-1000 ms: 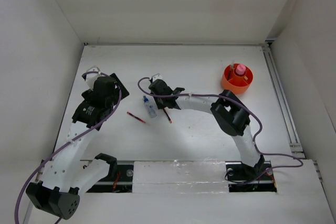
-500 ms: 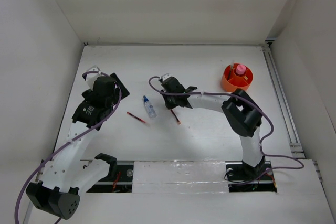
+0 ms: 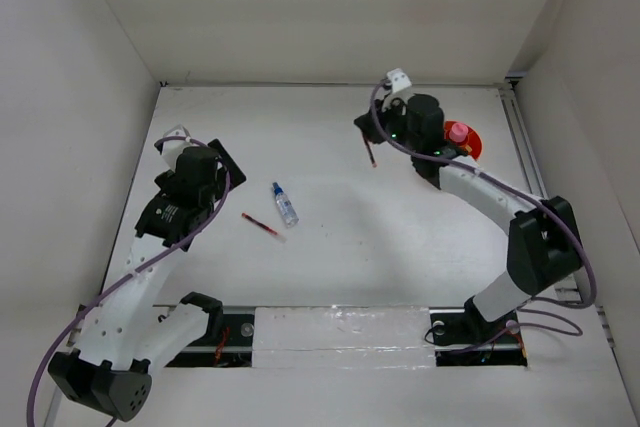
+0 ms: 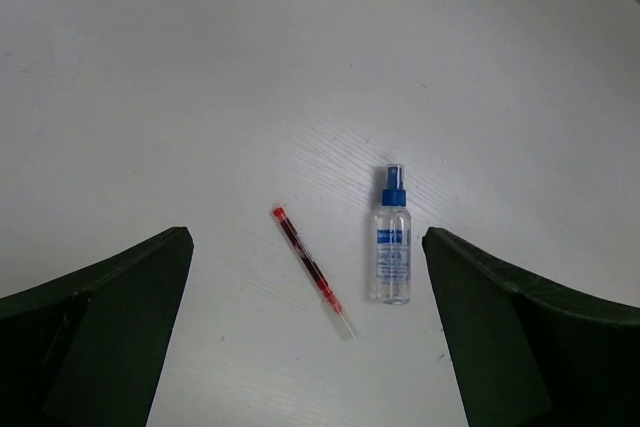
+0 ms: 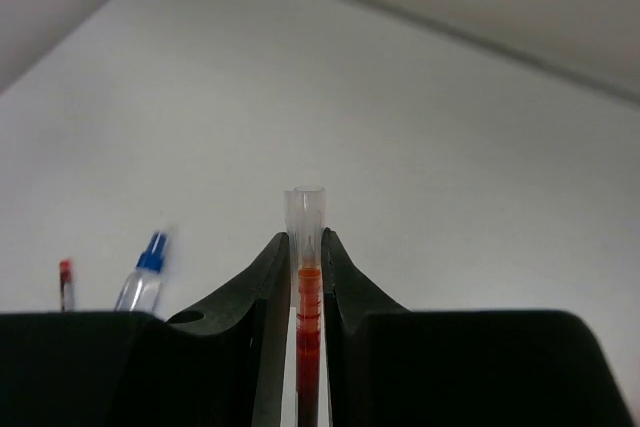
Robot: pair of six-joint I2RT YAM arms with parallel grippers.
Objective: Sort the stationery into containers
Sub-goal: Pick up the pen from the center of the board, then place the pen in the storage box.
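My right gripper (image 3: pixel 372 139) is shut on a thin red pen (image 3: pixel 370 152) and holds it above the table, just left of the orange tub (image 3: pixel 472 146). In the right wrist view the pen (image 5: pixel 307 307) stands pinched between the fingers, clear cap up. The arm covers most of the tub; a pink-capped cylinder (image 3: pixel 458 133) shows in it. A second red pen (image 3: pixel 259 225) and a clear blue-capped bottle (image 3: pixel 285 204) lie on the table at middle left. My left gripper (image 4: pixel 305 347) is open above them; the pen (image 4: pixel 309 269) and bottle (image 4: pixel 391 242) show between its fingers.
White walls close in the table on three sides. A metal rail (image 3: pixel 535 187) runs along the table's right edge. The bottle (image 5: pixel 142 282) and the other pen (image 5: pixel 66 282) also show far left in the right wrist view.
My right gripper has lifted the red pen from the table's middle and carried it up and to the right, beside the orange tub. The left arm has not moved.
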